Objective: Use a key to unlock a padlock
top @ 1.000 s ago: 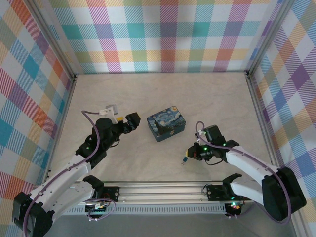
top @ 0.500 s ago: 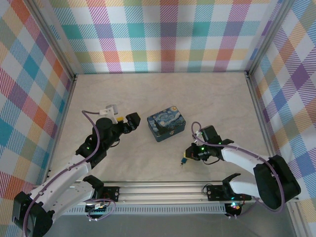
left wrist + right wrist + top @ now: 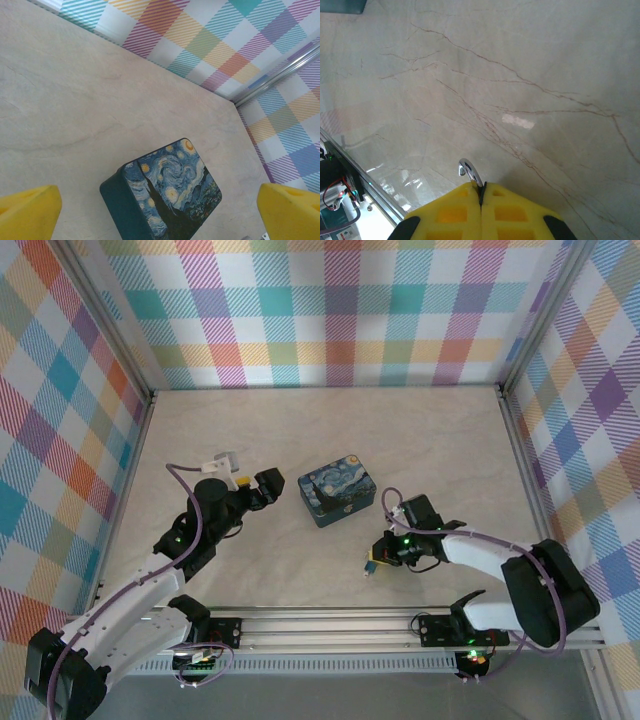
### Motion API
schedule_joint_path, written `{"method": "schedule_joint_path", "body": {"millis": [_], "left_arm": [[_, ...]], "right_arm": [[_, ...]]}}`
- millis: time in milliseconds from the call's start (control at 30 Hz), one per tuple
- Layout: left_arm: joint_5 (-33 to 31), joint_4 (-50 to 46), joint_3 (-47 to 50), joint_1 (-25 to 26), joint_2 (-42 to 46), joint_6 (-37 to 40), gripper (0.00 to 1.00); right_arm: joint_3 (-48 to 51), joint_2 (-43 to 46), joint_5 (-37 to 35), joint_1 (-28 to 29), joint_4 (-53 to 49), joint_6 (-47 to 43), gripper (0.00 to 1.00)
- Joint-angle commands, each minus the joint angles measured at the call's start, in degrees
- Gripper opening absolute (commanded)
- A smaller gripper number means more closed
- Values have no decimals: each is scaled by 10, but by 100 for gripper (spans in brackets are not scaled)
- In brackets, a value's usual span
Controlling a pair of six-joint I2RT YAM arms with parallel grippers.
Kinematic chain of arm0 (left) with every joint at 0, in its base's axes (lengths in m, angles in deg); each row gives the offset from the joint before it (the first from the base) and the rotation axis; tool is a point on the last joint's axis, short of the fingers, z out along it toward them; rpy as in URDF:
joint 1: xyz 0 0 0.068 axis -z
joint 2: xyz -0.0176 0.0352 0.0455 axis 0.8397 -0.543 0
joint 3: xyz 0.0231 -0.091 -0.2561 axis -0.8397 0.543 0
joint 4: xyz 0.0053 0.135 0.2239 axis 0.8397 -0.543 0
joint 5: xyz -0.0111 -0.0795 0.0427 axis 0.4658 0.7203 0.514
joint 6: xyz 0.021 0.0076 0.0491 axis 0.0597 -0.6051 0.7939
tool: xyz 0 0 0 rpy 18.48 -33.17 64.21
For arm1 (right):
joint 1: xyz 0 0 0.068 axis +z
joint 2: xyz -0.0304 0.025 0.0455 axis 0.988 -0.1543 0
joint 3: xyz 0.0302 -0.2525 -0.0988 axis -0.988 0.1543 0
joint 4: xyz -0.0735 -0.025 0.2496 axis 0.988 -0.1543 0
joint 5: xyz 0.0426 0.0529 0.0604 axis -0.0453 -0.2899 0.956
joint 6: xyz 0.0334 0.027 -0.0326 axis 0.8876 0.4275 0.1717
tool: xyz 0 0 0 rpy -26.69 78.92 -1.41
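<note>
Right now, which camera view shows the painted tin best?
The left wrist view: the painted tin is large there, lid picture and side wall clear. The top external view shows it whole but small. Right wrist: perhaps a dark corner.

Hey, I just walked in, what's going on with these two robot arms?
The right gripper has its jaws shut on a tiny metal item, apparently the padlock. Its silver loop sticks out past the yellow fingertips, low over the table near the front edge. The left gripper hangs open, holding nothing, and points at the painted tin in the middle. Whether the lock is open is too small to tell.
</note>
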Motion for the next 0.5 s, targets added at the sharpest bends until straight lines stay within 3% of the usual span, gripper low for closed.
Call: {"method": "schedule_joint_path", "body": {"millis": [0,367,467], "left_arm": [[-7,7,3,-4,4,2,100],[-9,6,3,-4,4,1,100],[-9,4,1,-4,2,1,100]], "right_arm": [[-12,-13,6,5,7,-1,2],[-18,-33,4,11,6,-6,6],[-18,-32,0,12,5,-6,12]]}}
